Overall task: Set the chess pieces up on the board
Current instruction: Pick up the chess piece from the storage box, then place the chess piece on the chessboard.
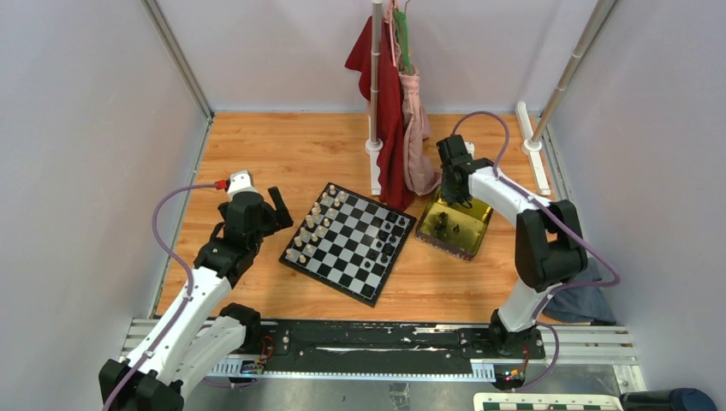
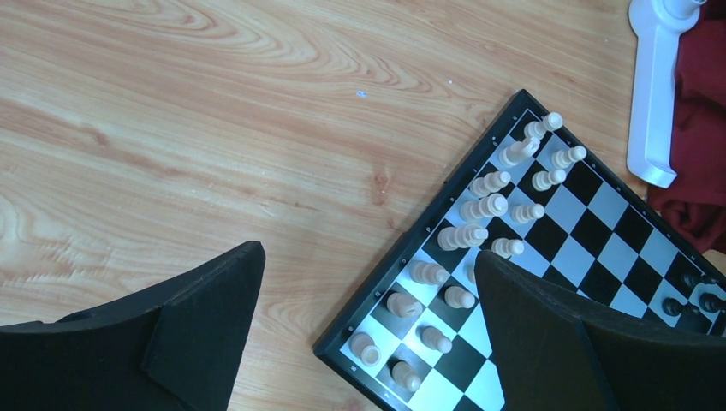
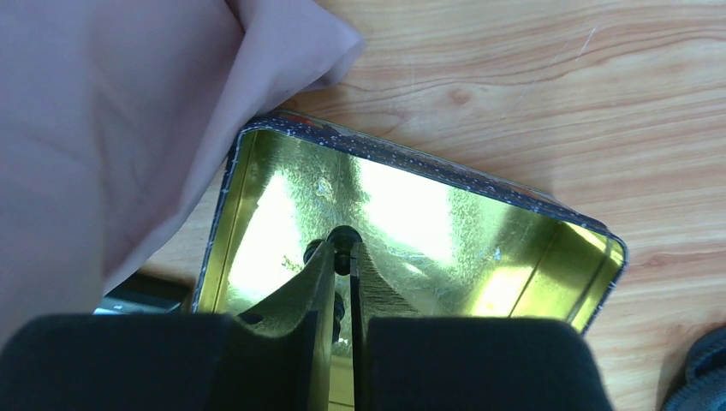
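**Black piece pinched in the tin, left fingers wide by the board**

Closed almost fully on a small black piece (image 3: 344, 236) with the right fingers (image 3: 328, 278), low inside the gold tin (image 3: 428, 175), near the middle of its floor. Just at 9 o'clock of that grip in the wrist view, a second dark piece, half hidden behind a finger. Draped over the tin's 10 o'clock corner, a fold of pink cloth (image 3: 111, 128).

From above: board (image 1: 351, 248) at the middle of the desk (image 1: 282, 154), turned a little off square. Tin just beside the board's 3 o'clock corner; touching or not, cannot tell. Along the board's 9 o'clock edge, two rows of cream pieces (image 1: 312, 227). Along its 3 o'clock edge, a group of black pieces (image 1: 391, 235), too small to count. At 12 o'clock of the board, a white pole (image 1: 375, 86) hung with a red cloth (image 1: 389, 128) and the pink one.

Spread as wide as can be and gripping nothing: left fingers (image 2: 214, 291), hovering at 9 o'clock of the board. Under one tip, bare wood; under the other, the board's near squares beside the cream rows.
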Robot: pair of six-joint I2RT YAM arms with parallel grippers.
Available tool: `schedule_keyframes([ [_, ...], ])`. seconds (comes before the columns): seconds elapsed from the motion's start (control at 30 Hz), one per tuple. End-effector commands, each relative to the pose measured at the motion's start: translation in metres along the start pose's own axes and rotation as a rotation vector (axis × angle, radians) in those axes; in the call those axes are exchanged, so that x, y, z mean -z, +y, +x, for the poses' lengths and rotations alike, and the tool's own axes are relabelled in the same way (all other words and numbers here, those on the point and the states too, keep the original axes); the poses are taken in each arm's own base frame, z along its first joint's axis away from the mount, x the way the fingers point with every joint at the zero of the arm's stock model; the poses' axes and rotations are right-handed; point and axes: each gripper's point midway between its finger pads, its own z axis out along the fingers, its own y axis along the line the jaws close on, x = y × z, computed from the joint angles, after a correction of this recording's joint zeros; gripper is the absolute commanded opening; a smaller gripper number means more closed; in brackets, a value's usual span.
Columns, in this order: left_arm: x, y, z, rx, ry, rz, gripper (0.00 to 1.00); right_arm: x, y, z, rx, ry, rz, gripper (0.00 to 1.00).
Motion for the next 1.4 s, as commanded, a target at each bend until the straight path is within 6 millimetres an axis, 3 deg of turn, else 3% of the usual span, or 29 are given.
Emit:
schedule_keyframes([
  [0.0,0.004,0.002,0.001,0.008,-0.006,0.002,1.00,0.022,-0.011,-0.006,-0.002,-0.032,-0.005,0.00],
  [0.2,0.008,0.006,0.001,0.018,-0.012,-0.009,1.00,0.047,-0.003,0.006,0.048,-0.055,-0.055,0.00],
  [0.3,0.010,0.007,0.002,0.023,-0.010,-0.013,1.00,0.067,0.011,0.013,0.105,-0.092,-0.103,0.00],
  [0.8,0.019,0.009,-0.003,0.030,-0.008,-0.019,1.00,0.162,0.125,0.089,0.454,-0.199,-0.398,0.00],
  [1.13,0.028,0.012,-0.009,0.046,-0.026,-0.016,1.00,0.188,0.189,0.147,0.639,-0.181,-0.478,0.00],
  [1.37,0.036,0.018,-0.008,0.045,-0.033,-0.024,1.00,0.194,0.222,0.186,0.734,-0.142,-0.517,0.00],
])
